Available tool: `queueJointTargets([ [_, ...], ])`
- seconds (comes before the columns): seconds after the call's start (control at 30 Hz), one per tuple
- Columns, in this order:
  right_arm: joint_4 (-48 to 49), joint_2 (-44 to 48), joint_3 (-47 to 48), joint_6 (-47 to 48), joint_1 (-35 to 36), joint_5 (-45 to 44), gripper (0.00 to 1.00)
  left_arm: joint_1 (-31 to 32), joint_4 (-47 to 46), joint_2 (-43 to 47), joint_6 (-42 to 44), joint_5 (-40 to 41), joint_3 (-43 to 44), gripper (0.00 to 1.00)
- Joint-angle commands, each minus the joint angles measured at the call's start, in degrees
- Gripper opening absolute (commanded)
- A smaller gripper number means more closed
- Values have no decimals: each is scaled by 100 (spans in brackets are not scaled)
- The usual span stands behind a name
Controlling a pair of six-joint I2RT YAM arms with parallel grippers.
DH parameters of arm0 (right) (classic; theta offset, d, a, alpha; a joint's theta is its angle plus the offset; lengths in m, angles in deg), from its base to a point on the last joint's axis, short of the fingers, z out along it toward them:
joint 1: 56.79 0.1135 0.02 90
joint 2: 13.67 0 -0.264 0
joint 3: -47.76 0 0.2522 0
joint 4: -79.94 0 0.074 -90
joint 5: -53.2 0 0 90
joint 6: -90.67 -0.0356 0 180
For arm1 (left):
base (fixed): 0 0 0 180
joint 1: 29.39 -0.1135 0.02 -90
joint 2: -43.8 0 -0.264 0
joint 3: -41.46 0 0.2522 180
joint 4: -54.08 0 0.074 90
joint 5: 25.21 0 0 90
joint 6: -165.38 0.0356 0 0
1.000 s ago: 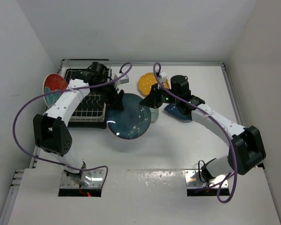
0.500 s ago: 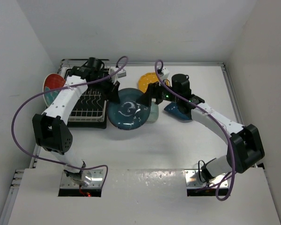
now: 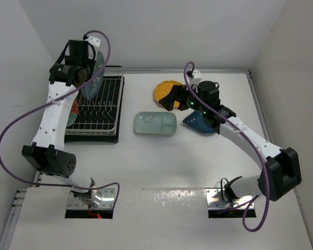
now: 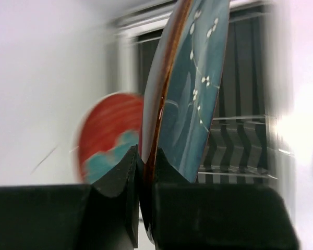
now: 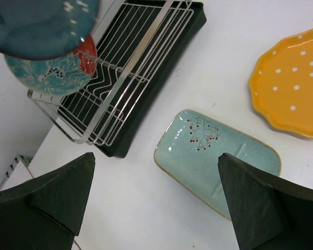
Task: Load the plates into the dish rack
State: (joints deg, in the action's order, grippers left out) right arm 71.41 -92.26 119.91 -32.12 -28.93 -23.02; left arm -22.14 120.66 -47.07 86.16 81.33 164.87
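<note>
Because you are pinching the dark teal round ceramic plate (image 4: 190,99) by its rim in the left gripper (image 4: 141,156), fingers closed tight, it is hanging on edge over the black wire dish rack (image 3: 101,112), beside the red-and-teal floral round plate (image 4: 107,135) standing at its end. Your right gripper (image 5: 155,198) is hovering wide open and empty above the white tabletop (image 3: 161,161), with plain white walls (image 3: 172,31) enclosing it.

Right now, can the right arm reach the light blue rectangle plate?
Probably yes. The right gripper is open and hangs close by the pale blue rectangular ceramic plate, which lies flat on the white table with nothing on it or in between.
</note>
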Motion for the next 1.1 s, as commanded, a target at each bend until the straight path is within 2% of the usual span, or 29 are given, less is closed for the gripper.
queueJointTargets([
  [0.0,-101,151,-12,-122,-52,-183,100,-152,-1079,587,-77,2159,-337,0],
  [0.13,-330,-24,242,-113,-52,-78,100,-521,-1825,773,-77,2283,-1320,0],
  [0.37,-479,-113,497,-201,-43,19,100,-1023,-2346,966,-190,1995,-2157,0],
  [0.53,-506,-122,542,-210,-35,19,100,-1137,-2531,1019,-191,1942,-2430,0],
  [0.77,-506,62,419,-139,-17,11,100,-1243,-2531,1019,-305,1055,-2781,0],
  [0.9,-506,185,287,-25,-8,-68,100,-1672,-2408,957,-437,484,-2887,0],
  [1.03,-655,273,173,54,-52,-104,100,-1964,-2355,835,-507,307,-2958,0],
  [1.07,-673,282,120,63,-70,-130,100,-2051,-2303,834,-507,306,-2958,3],
])
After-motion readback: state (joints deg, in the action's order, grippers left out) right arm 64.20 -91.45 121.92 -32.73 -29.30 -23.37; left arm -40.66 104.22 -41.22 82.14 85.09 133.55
